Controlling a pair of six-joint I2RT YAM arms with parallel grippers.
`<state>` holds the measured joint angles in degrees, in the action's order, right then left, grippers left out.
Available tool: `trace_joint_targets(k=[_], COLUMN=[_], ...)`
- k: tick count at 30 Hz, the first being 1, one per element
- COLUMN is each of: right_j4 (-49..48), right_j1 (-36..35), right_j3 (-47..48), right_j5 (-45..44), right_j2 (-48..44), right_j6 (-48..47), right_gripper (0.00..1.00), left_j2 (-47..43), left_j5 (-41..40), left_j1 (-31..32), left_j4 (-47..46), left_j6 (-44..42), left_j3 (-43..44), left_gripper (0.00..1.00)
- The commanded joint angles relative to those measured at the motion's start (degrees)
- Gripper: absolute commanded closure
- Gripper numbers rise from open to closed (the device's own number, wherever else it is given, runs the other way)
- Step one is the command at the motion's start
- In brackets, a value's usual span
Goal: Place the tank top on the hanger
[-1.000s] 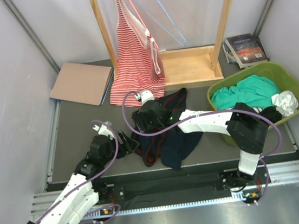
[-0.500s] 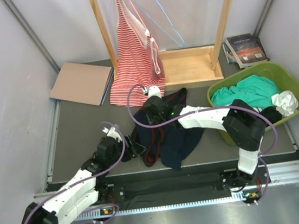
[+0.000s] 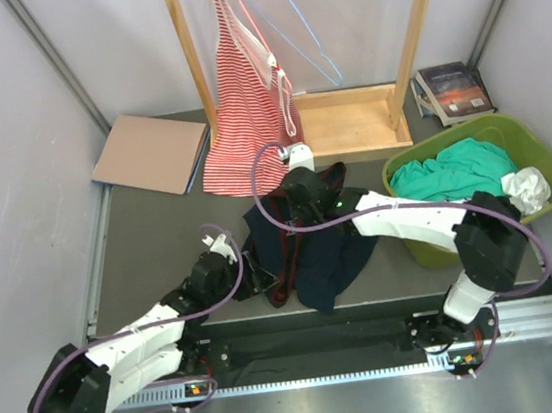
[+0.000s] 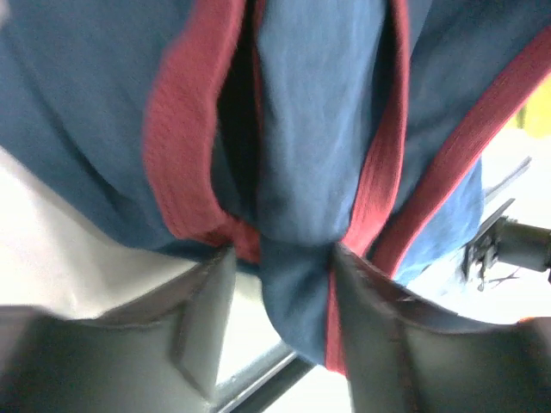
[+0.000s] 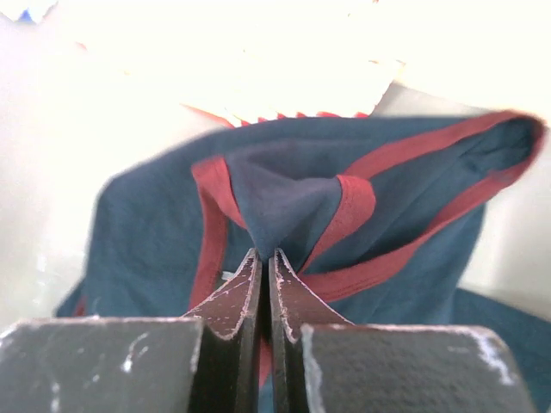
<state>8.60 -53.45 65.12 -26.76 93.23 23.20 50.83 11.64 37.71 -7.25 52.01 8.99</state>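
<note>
At the near edge of the table (image 3: 149, 242), the left arm lies low and reaches toward the middle, with the left gripper (image 4: 282, 258) at the near-left side of the tank top (image 3: 328, 261). Seen from the left wrist, its two fingers (image 4: 198, 344) stand a little apart with a thick fold of navy cloth and dark red trim bunched between them, so this claw is closing on the garment. The fingers' lower parts are cut off by the frame, and that picture is blurred.

The tank top lies crumpled on the middle of the table, toward the near edge. It is so folded that no lettering can be made out. From above, the right claw's tips are hidden by its own wrist and the cloth.

The right arm arches from the near-right corner over to the shirt's far side. The right gripper (image 5: 265, 258) has its fingers almost together, pinching a small peak of navy fabric beside a red-trimmed edge.

Toward the right edge sits a green basket (image 3: 519, 136) holding a green garment (image 3: 448, 170) and a white cloth (image 3: 528, 188). Its near rim is partly hidden behind the right arm's elbow.

At the far edge stands a wooden rack (image 3: 346, 122), its top cut off. From it hang a red-and-white striped top (image 3: 249, 109) and, just beside it, the light-blue hanger (image 3: 318, 55), well apart from the tank top; its hook is barely visible at the frame's top. A brown board (image 3: 148, 152) lies in the far-left corner and books (image 3: 453, 89) in the far-right.
</note>
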Motion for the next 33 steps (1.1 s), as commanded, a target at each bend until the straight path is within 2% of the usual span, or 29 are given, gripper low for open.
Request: trace_joint_targets(k=[1,5,7,9,12,14,17,19,22,27,33], right_j4=[1.0,2.8,3.9,4.9,6.1,6.5,7.9,9.3,8.0,5.8,7.3], right_j1=[0.2,0.2,0.2,0.3,1.1,2.0,4.2,4.6,4.5,4.3,1.7], right_j3=[-0.9,-2.2,-3.1,-3.0,-1.8,0.2,4.2,5.9,5.5,-4.6,-20.4], right_j5=[-3.5,-5.2,-6.0,-7.7,-9.2,-9.1,-9.0,-9.4,-7.9,-2.3,2.9], right_j2=[-6.6,-10.2,-13.1,-15.0,-18.3,-20.5,-22.6,-24.6,-29.3,-36.3,-38.4], right_j6=[-0.6,-0.6,-0.9,-1.8,-4.3,-6.5,-9.0,-10.6,-11.4,-8.2,1.3], right_gripper=[1.00,1.00,1.00,1.00,1.00,1.00,1.00,1.00,1.00,1.00,1.00], left_j2=[2.3,2.3,2.4,3.6,6.7,8.6,13.9,17.7,18.6,11.5,1.7], left_j5=[-2.5,-4.2,-8.1,-13.0,-14.1,-12.3,-4.7,-0.7,1.5,-2.1,-2.8], left_j1=[4.4,5.3,5.4,4.7,0.6,-4.7,-13.4,-17.1,-18.0,-17.9,-17.9], left_j4=[-4.8,-8.0,-5.9,-1.7,5.9,6.4,7.0,10.5,10.4,9.5,13.7], left_j6=[0.5,1.2,-0.7,-5.5,-12.4,-16.0,-17.1,-17.6,-20.8,-24.1,-27.0], left_j3=[2.0,3.4,5.9,12.0,24.9,33.8,45.6,53.4,58.1,52.5,32.6], left_gripper=[0.61,0.92,1.00,1.00,1.00,1.00,1.00,1.00,1.00,1.00,1.00])
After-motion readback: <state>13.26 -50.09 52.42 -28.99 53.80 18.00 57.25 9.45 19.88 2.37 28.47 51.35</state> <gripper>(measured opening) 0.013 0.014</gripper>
